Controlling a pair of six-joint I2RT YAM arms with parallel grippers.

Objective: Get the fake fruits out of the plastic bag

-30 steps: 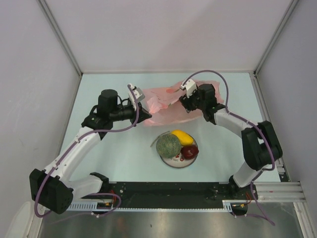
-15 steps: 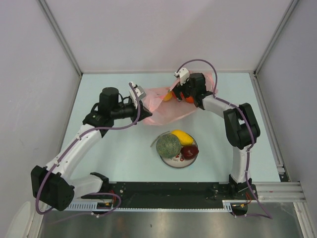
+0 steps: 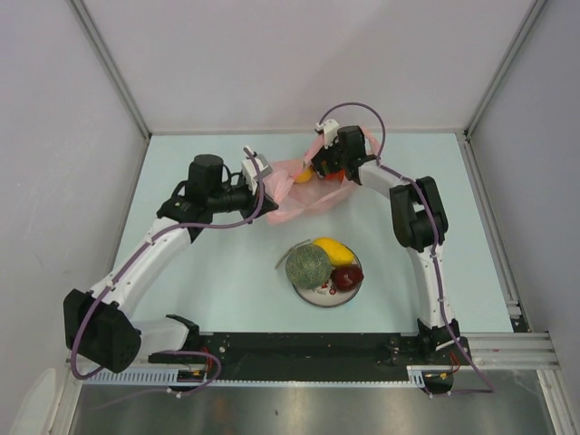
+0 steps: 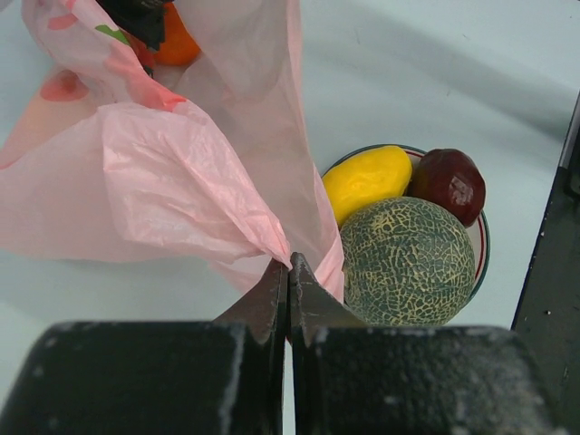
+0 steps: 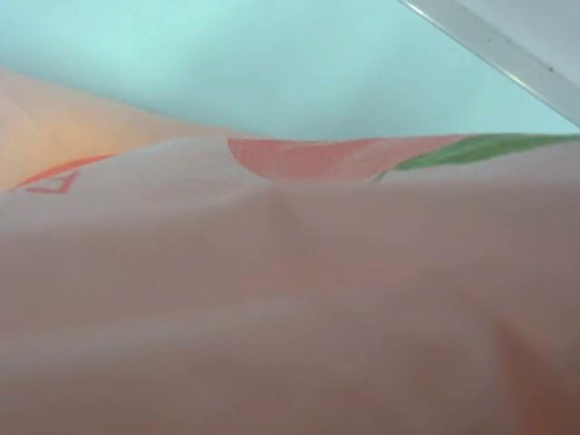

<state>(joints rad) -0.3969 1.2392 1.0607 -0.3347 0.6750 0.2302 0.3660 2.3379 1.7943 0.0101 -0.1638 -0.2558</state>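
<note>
Right pincer (image 3: 326, 169) farther back in bag (image 3: 304, 201)

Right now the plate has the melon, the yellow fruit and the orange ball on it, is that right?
Not quite. The plate holds the melon, the yellow fruit and a dark red fruit, not the orange ball, which is up at the pink bag. The left wrist view shows it.

Melon (image 3: 308, 265) on plate (image 3: 319, 301), bag (image 3: 304, 204) behind
</note>
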